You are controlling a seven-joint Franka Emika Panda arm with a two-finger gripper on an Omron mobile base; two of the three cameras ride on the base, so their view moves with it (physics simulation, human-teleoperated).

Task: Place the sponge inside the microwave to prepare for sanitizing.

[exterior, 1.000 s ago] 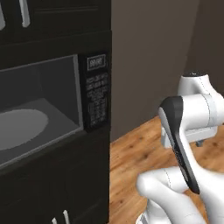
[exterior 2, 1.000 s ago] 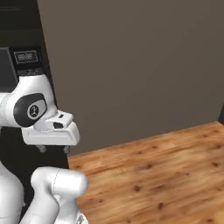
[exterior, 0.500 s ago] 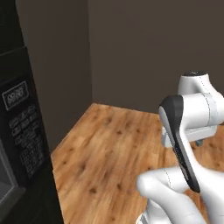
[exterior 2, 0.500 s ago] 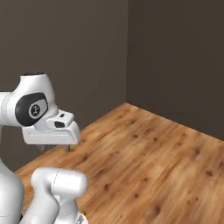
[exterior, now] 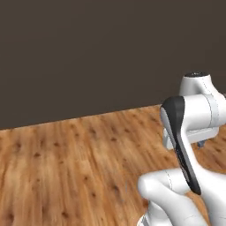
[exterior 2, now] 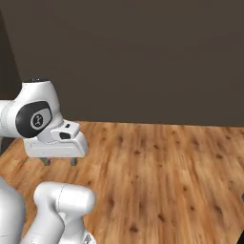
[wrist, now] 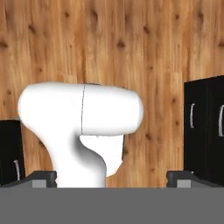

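The sponge and the microwave are both out of view. My gripper [exterior 2: 59, 161] hangs folded close to my body, pointing down at the wooden floor, with two small dark fingertips [exterior 2: 45, 162] set wide apart under the white hand. It is open and holds nothing. In the hand view the gripper [wrist: 112, 179] looks straight down, with its tips at the bottom corners and a white arm link over the floor beyond. A dark finger tip [exterior: 201, 144] peeks below the hand in the left base view.
A wooden floor [exterior: 66, 167] stretches ahead to a plain dark wall [exterior: 97, 53]. In the hand view, black cabinet fronts with handles stand at the right [wrist: 205, 127] and at the left edge [wrist: 8, 148].
The whole picture has swung, so the base has turned. The microwave slid out past the left edge, leaving wall and floor. The arm keeps its folded pose, the gripper open.
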